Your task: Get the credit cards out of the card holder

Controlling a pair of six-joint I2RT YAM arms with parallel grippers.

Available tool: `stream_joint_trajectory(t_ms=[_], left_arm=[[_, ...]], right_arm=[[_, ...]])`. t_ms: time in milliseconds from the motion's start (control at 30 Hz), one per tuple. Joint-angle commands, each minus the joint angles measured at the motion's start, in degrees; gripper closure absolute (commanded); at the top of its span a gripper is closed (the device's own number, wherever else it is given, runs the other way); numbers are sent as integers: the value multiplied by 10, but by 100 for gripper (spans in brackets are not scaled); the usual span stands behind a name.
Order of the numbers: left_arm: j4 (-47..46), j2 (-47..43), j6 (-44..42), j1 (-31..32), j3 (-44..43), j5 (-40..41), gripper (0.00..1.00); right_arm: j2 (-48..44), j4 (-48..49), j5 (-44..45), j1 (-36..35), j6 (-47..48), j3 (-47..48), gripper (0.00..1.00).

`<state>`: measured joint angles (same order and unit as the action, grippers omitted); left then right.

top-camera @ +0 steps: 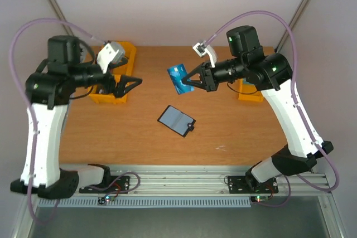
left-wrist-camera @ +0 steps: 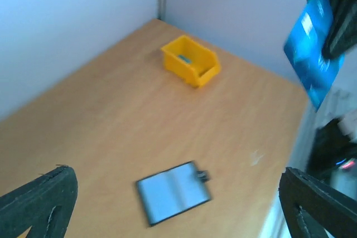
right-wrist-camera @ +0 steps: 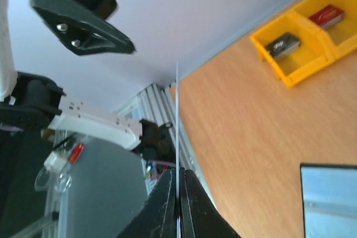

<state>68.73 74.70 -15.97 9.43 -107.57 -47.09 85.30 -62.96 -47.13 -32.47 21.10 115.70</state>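
Observation:
The card holder [top-camera: 177,120] lies open on the wooden table, blue-grey panels up and snap tab to the right; it also shows in the left wrist view [left-wrist-camera: 173,192] and at the lower right of the right wrist view [right-wrist-camera: 330,199]. My right gripper [top-camera: 192,83] is shut on a blue credit card [top-camera: 179,77] and holds it in the air above the table. The card shows edge-on between the jaws [right-wrist-camera: 177,121] and flat-on in the left wrist view [left-wrist-camera: 312,48]. My left gripper [top-camera: 131,83] is wide open and empty, in the air left of the card.
A yellow bin [top-camera: 114,76] stands at the back left under the left arm; it holds a black item [right-wrist-camera: 283,44] and a red item [right-wrist-camera: 327,15]. Another yellow bin [top-camera: 249,90] stands at the back right [left-wrist-camera: 191,61]. Walls close off the back and sides.

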Motion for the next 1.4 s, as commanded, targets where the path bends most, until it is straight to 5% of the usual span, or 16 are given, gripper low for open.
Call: stream_joint_trajectory(t_ms=[0, 200, 367, 500, 767, 1367], left_arm=[[10, -86, -355, 10, 12, 141, 1], [-270, -174, -560, 24, 141, 174, 1], [-666, -228, -929, 26, 358, 44, 2], [-529, -257, -1042, 33, 334, -80, 7], [-355, -323, -1279, 43, 393, -168, 14], [-293, -336, -1287, 44, 414, -127, 28]], right_arm=[[34, -220, -17, -6, 121, 76, 99], [62, -262, -20, -44, 129, 116, 99], [85, -270, -17, -61, 115, 153, 99], [89, -265, -21, -79, 108, 159, 99], [136, -253, -10, -144, 93, 201, 99], [218, -299, -55, -200, 110, 271, 99]])
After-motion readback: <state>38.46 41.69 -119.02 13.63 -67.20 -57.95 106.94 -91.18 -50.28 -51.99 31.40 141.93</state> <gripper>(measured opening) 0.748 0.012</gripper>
